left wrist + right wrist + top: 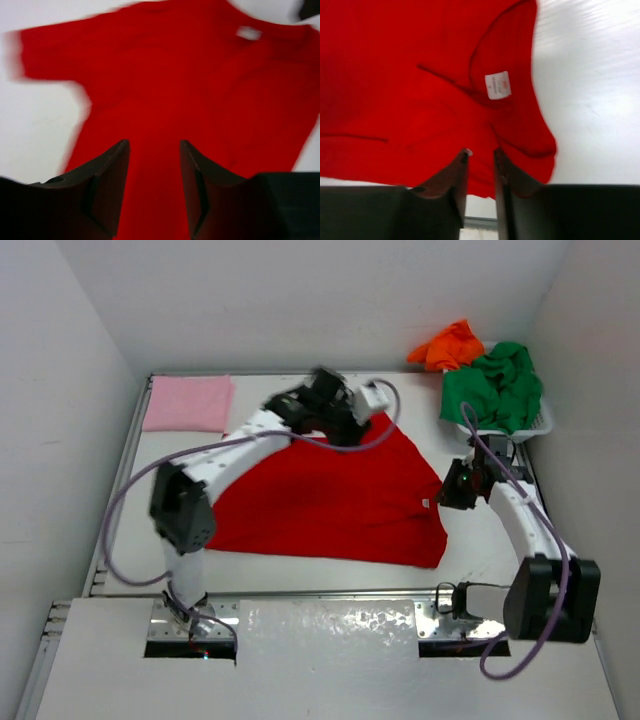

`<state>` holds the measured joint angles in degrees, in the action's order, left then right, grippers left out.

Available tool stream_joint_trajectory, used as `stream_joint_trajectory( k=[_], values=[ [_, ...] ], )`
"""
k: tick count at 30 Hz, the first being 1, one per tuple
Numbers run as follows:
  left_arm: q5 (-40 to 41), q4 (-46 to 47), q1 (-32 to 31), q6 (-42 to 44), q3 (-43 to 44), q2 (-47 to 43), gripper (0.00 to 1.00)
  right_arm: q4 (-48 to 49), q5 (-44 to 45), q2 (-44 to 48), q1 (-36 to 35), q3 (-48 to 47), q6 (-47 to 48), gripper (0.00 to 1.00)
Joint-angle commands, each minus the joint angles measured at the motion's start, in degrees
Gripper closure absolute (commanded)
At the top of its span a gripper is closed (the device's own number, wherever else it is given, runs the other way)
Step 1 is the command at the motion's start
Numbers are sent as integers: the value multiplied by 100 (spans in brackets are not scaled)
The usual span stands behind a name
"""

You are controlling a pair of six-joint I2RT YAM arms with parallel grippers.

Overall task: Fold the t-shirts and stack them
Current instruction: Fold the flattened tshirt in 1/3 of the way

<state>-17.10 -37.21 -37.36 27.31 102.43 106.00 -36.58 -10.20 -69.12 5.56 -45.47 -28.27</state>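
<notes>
A bright red t-shirt (330, 502) lies spread flat in the middle of the table, its white neck label (498, 85) toward the right. My left gripper (345, 423) hovers over the shirt's far edge; in its wrist view the left gripper (154, 146) stands open with only red cloth (165, 90) below the gap. My right gripper (448, 490) is at the shirt's right edge by the collar; there the right gripper (481, 152) stands narrowly open, holding nothing. A folded light pink t-shirt (188, 403) lies at the back left. A green t-shirt (497, 386) fills the basket and an orange one (448, 345) lies behind it.
The white mesh basket (525, 427) stands at the back right corner, close behind my right arm. White walls enclose the table on the left, back and right. A metal rail (330, 592) runs along the near edge.
</notes>
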Motion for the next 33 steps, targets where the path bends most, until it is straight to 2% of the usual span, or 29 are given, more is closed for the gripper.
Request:
stream_joint_trajectory(
  k=[1, 2, 5, 6, 9, 16, 24, 31, 32, 33],
  values=[
    [-1286, 643, -455, -823, 241, 868, 56, 959, -895, -417, 41, 30, 102, 73],
    [-1304, 906, -604, -1059, 581, 1340, 54, 986, -835, -592, 68, 38, 120, 71],
    [-1366, 935, -763, -1489, 1626, 2133, 53, 1196, -949, -734, 225, 283, -19, 70],
    [-1366, 935, -824, -1622, 1848, 2580, 53, 1371, -1045, -804, 252, 354, -64, 70],
    [-1024, 970, -930, -1782, 2342, 3110, 52, 1557, -906, -892, 279, 548, -126, 68],
    [-680, 883, -1010, -1633, 1905, 3296, 55, 1891, -957, -1366, 296, 750, -90, 61],
    [-795, 715, -1141, -1483, 1306, 2971, 55, 2120, -949, -1508, 296, 856, -126, 57],
    [-259, 741, -1185, -1378, 1235, 3068, 55, 2164, -1011, -1552, 296, 908, -91, 56],
    [-258, 742, -1185, -1360, 1244, 3067, 55, 2181, -1011, -1552, 296, 917, -91, 56],
    [-276, 750, -1194, -1369, 1253, 3059, 60, 2199, -1011, -1560, 296, 944, -91, 55]
  ],
)
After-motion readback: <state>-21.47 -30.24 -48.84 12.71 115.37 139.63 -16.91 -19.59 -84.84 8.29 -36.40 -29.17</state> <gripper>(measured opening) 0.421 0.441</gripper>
